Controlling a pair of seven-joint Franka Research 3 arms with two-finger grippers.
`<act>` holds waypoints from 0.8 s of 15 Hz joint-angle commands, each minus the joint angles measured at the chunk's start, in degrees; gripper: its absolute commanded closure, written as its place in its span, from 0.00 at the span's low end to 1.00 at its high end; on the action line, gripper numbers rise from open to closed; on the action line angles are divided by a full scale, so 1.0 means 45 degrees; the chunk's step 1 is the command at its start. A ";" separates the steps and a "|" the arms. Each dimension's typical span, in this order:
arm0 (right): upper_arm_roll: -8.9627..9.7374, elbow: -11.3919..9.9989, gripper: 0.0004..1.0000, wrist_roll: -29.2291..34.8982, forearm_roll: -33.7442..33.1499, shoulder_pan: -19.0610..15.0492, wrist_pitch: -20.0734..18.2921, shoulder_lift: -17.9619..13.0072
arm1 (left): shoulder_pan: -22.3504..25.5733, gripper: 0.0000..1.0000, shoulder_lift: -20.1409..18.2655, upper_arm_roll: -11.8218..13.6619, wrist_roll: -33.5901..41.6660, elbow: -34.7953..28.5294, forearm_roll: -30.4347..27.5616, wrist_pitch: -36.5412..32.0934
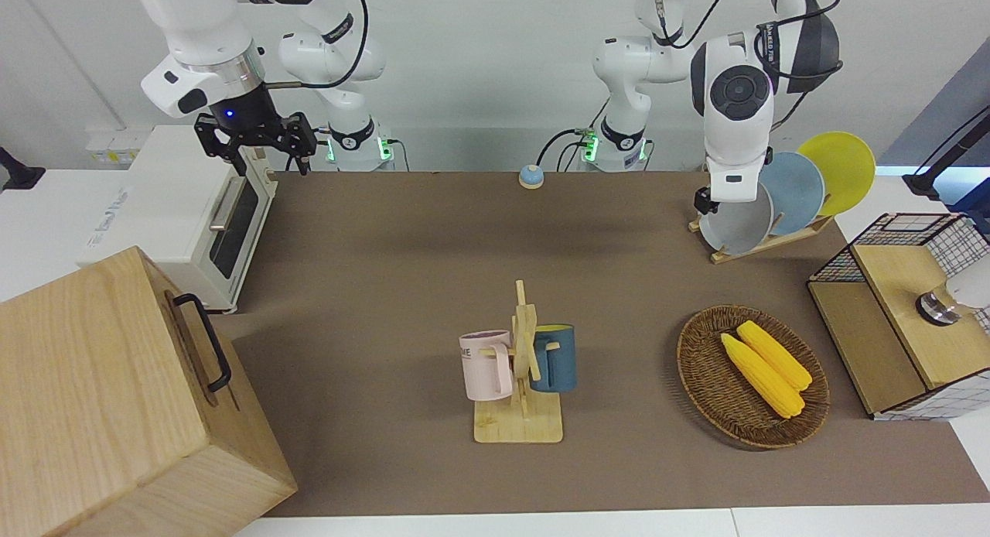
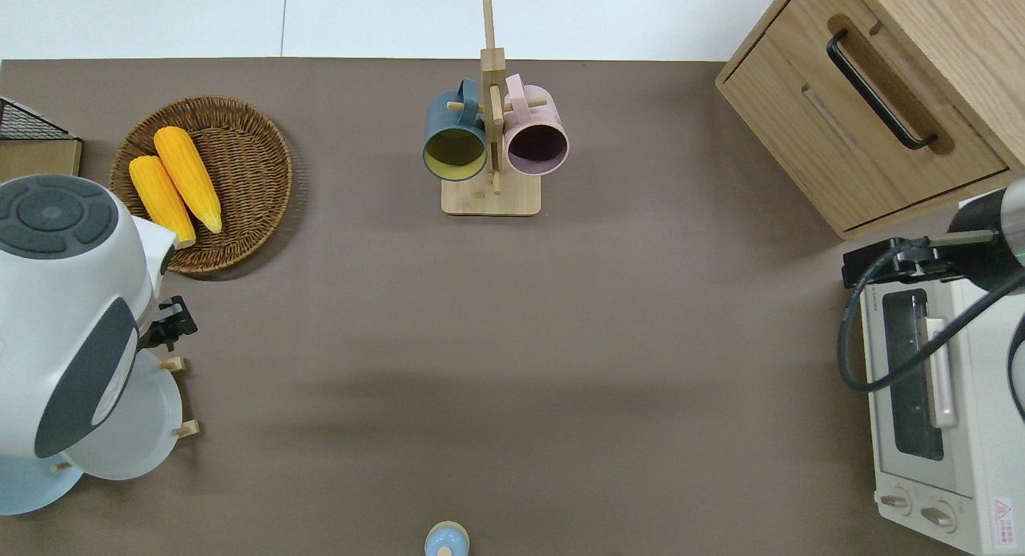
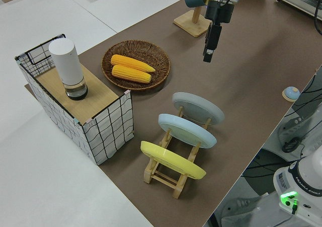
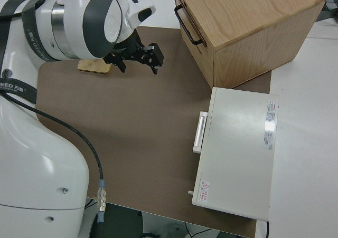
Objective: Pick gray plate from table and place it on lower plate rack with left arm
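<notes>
The gray plate (image 1: 739,227) stands on edge in the lower plate rack (image 1: 762,245), in the slot toward the table's middle, beside the sky-blue plate (image 1: 793,193) and the yellow plate (image 1: 839,169). It also shows in the left side view (image 3: 197,108) and the overhead view (image 2: 136,428). My left gripper (image 3: 210,43) hangs open and empty in the air, apart from the plate, over the table (image 1: 387,251) between the rack's end and the wicker basket (image 2: 200,183). My right arm is parked, its gripper (image 1: 255,146) open.
The wicker basket holds two corn cobs (image 1: 766,367). A mug tree (image 1: 520,382) carries a pink and a blue mug. A wire crate (image 1: 905,312), a toaster oven (image 1: 186,212), a wooden cabinet (image 1: 116,398) and a small blue bell (image 1: 530,176) stand around the table.
</notes>
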 commanded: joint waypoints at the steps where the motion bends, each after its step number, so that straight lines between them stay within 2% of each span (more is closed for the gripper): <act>1: -0.0076 0.0082 0.02 0.0049 0.0034 0.0092 -0.0012 0.0005 | 0.0065 0.00 0.0350 0.0076 0.1747 0.1203 -0.1994 0.0088; 4: -0.0076 0.0082 0.02 0.0049 0.0034 0.0092 -0.0012 0.0005 | 0.0278 0.01 0.0350 0.0115 0.3252 0.2122 -0.3965 0.0127; 9: -0.0076 0.0082 0.02 0.0049 0.0034 0.0092 -0.0012 0.0005 | 0.0435 0.01 0.0155 0.0154 0.6492 0.2182 -0.4575 0.1026; 10: -0.0076 0.0082 0.02 0.0049 0.0034 0.0092 -0.0012 0.0005 | 0.0687 0.01 0.0039 0.0212 0.7292 0.2066 -0.5079 0.0987; 12: -0.0076 0.0082 0.02 0.0049 0.0034 0.0092 -0.0012 0.0005 | 0.0787 0.01 -0.0585 0.0291 0.7670 0.1580 -0.5182 0.0928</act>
